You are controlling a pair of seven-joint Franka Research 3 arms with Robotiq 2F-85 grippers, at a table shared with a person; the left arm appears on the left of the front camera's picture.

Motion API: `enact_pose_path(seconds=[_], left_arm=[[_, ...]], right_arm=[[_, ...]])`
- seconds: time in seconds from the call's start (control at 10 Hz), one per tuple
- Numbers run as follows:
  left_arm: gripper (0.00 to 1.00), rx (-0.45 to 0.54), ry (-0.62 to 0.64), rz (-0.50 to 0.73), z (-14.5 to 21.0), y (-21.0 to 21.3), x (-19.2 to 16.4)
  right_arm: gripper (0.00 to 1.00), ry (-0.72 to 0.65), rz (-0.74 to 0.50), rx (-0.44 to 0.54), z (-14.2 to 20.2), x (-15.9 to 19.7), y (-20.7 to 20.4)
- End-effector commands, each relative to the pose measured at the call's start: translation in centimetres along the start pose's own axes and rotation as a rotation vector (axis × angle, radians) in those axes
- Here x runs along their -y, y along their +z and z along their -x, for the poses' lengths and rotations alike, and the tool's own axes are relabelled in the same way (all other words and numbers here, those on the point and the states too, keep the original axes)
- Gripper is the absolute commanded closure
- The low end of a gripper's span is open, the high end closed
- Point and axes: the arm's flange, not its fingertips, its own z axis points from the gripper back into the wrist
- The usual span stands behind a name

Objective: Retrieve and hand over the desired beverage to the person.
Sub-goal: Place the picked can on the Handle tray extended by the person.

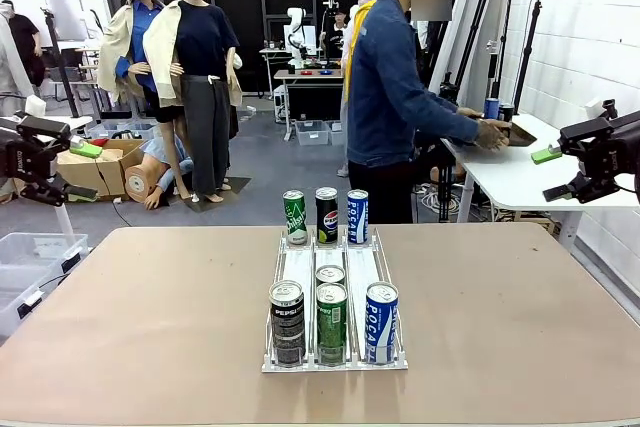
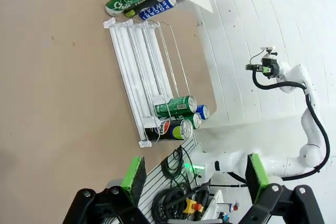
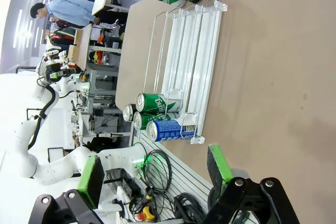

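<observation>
A clear rack in the middle of the table holds drink cans. At its near end stand a black Pepsi can, a green can and a blue-and-white Pocari can. Three like cans stand at the far end. The person, in a denim jacket, stands beyond the table, turned to a side table on the right. My left gripper hangs open at the left edge, my right gripper open at the right. Both wrist views look down on the rack between open fingers.
One more can sits in the rack's middle lane behind the front row. A white side table stands at the right behind my right arm. A clear bin sits on the floor at the left. Bare tabletop lies on both sides of the rack.
</observation>
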Motion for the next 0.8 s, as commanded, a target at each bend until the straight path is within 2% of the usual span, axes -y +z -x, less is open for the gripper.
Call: enact_pose_path(seconds=[0.0,0.7], left_arm=[[0.00,0.011,0.003,0.000,0.08,0.52,-0.17],[0.00,0.011,0.003,0.000,0.08,0.52,-0.17]], right_arm=[[0.00,-0.003,-0.001,-0.001,0.02,-0.08,-0.11],[0.00,-0.003,-0.001,-0.001,0.02,-0.08,-0.11]])
